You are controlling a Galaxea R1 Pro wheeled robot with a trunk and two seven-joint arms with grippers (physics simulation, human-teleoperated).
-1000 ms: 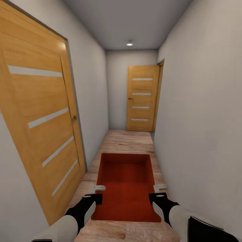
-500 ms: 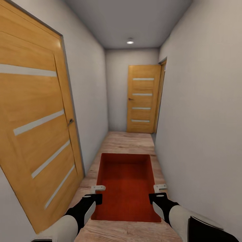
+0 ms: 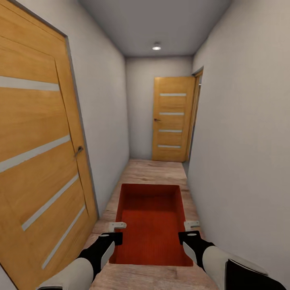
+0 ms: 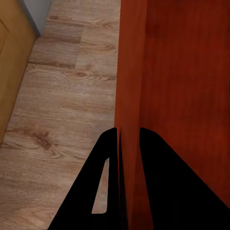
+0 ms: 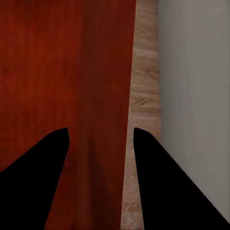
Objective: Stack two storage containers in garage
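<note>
One orange-red open-topped storage container (image 3: 151,217) hangs lengthwise in front of me above a light wood plank floor (image 3: 153,171) in a narrow corridor. My left gripper (image 3: 114,231) is at its left wall; in the left wrist view the gripper (image 4: 128,136) is shut on the thin rim of the container (image 4: 182,72). My right gripper (image 3: 190,229) is at the right wall. In the right wrist view the gripper (image 5: 100,132) has its fingers wide apart, straddling the edge of the container (image 5: 62,62). The garage is out of view.
A large wooden door (image 3: 36,153) with pale stripes lines the left wall close by. A similar door (image 3: 171,119) closes the corridor's far end, with a doorway edge (image 3: 196,117) beside it on the right. A plain white wall (image 3: 241,141) runs close along the right.
The whole view has advanced along the corridor: the left door has slid closer and further left, and the far door looms slightly larger. The container and both grippers keep their places in view.
</note>
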